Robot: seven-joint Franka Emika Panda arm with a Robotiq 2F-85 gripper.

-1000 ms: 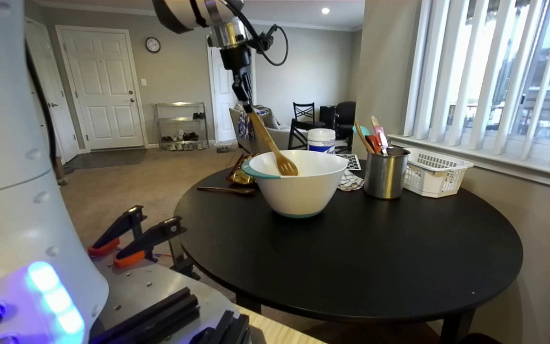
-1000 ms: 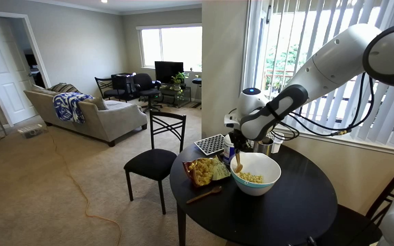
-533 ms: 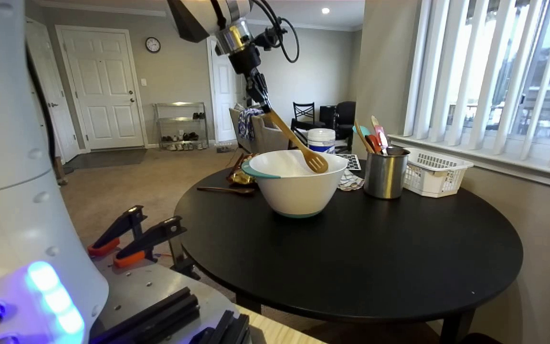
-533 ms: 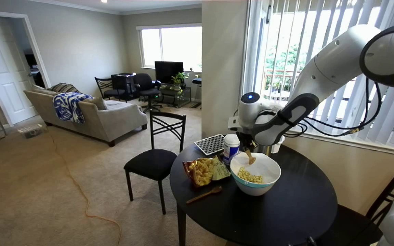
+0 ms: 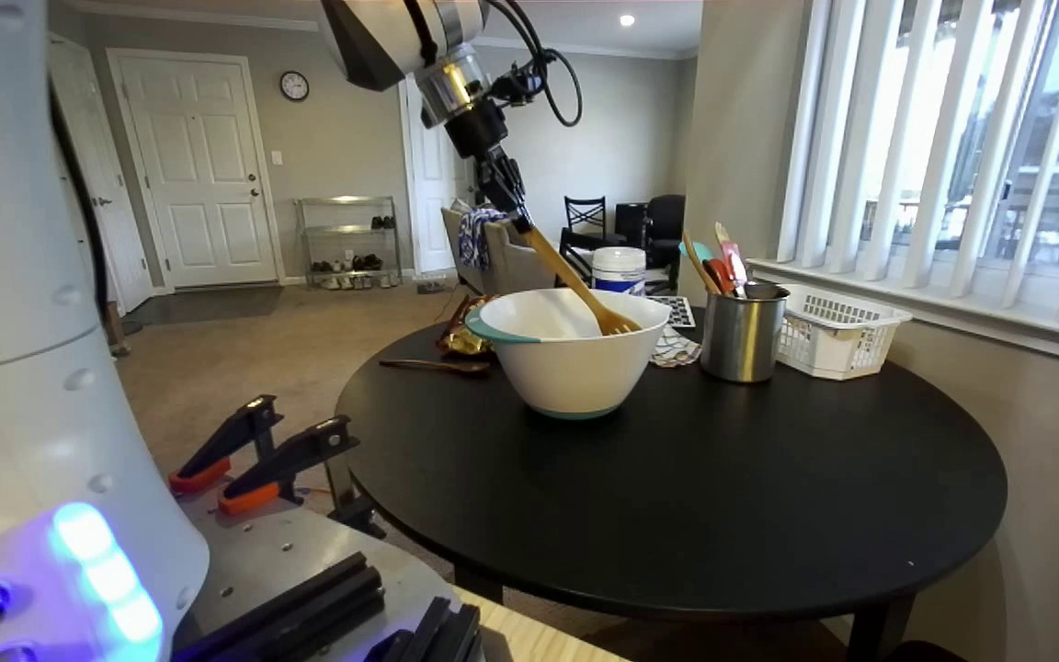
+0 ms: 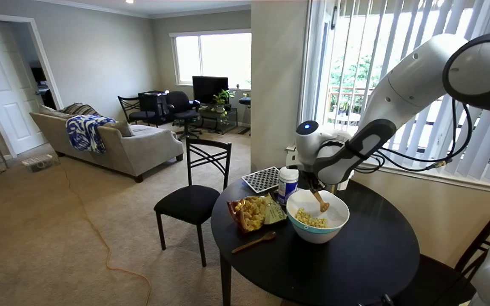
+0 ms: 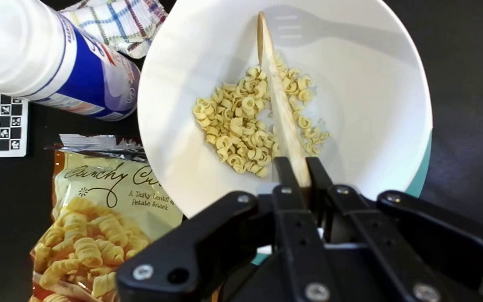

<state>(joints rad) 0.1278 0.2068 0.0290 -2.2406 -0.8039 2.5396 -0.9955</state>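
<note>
A round black table (image 5: 723, 515) was seen in both exterior views. On its far left part, in an exterior view, a white bowl (image 5: 575, 377) with teal trim was set upright. A white basket (image 5: 847, 354) was placed at the far right, same view. Left of the bowl, in an exterior view, a printed snack bag (image 6: 253, 214) was laid; beyond it a checkered board (image 6: 262, 179) was set at the far edge. A steel pot (image 5: 744, 340), filled with utensils (image 5: 719, 271), was stood just left of the basket. A blue-and-white canister (image 6: 288, 185) was stood upright near the bowl, on its far left. The black gripper (image 7: 299, 165) was held above the bowl, fingers narrow, clamped on the handle of a slotted wooden spoon (image 6: 323, 207). That spoon was tilted, head down inside the bowl; whether the bowl's wall was touched could not be made out. A plain wooden spoon (image 6: 268, 236) was laid on the table, near left of the bowl. Pale curled pieces (image 7: 241, 130) were heaped at the bowl's bottom, mostly left of the handle in the wrist view.
</note>
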